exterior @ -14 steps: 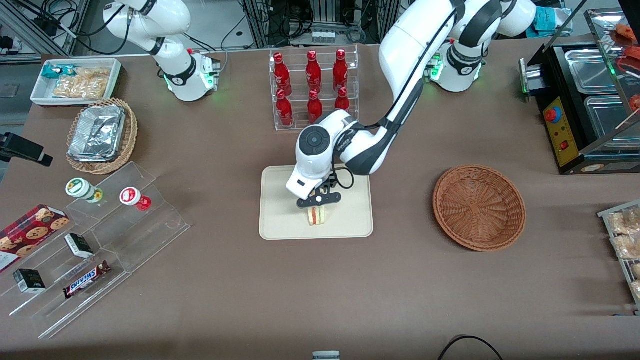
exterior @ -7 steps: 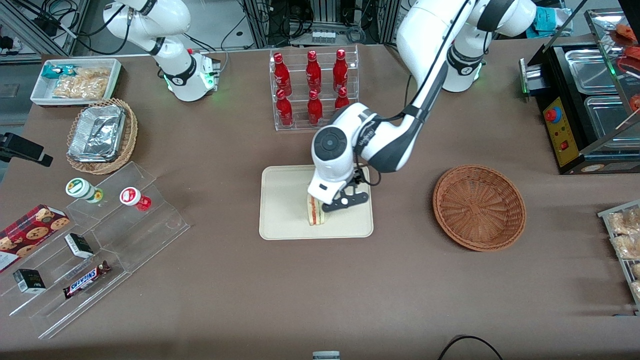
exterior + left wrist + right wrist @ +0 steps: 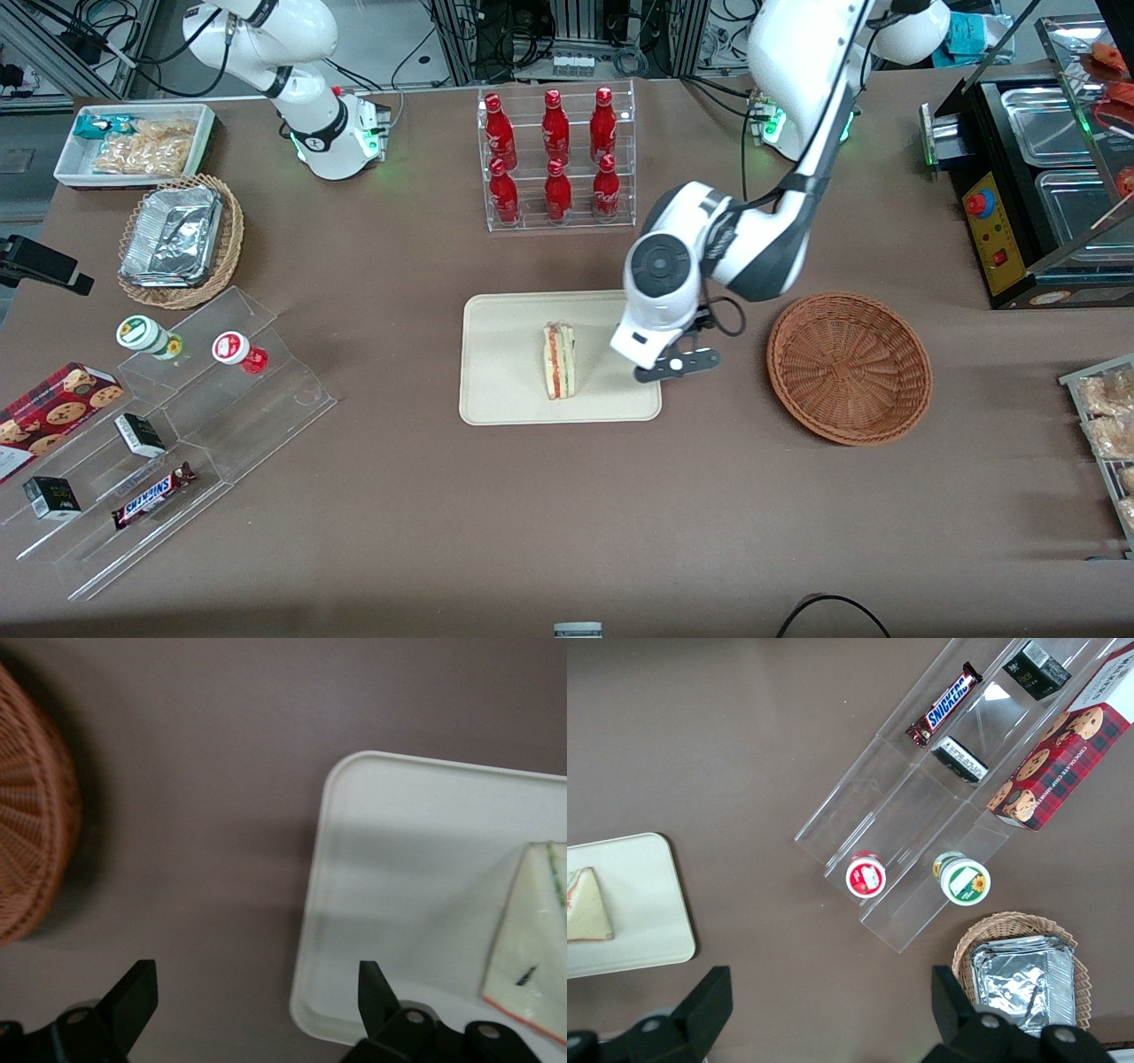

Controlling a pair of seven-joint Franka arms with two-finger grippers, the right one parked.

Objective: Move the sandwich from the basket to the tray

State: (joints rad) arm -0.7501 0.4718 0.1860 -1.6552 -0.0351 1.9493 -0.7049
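Brown tabletop (image 3: 567, 514) at frame centre carries the flat cream rectangular tray (image 3: 505, 354), the triangular wrapped sandwich (image 3: 560, 360) standing on it. Pincer (image 3: 671, 365) hangs spread apart, empty, over the tray's edge beside the reddish woven basket (image 3: 849, 367); a jolt could topple the upright wedge.

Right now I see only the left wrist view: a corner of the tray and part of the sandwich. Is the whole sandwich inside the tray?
Observer: Yes. In the front view the sandwich sits wholly inside the tray, near its middle.
Operator: Is anything left in the basket?
Observer: No, the basket holds nothing.
Operator: Where is the gripper?
Observer: The gripper hangs over the tray's edge nearest the basket, jaws open.
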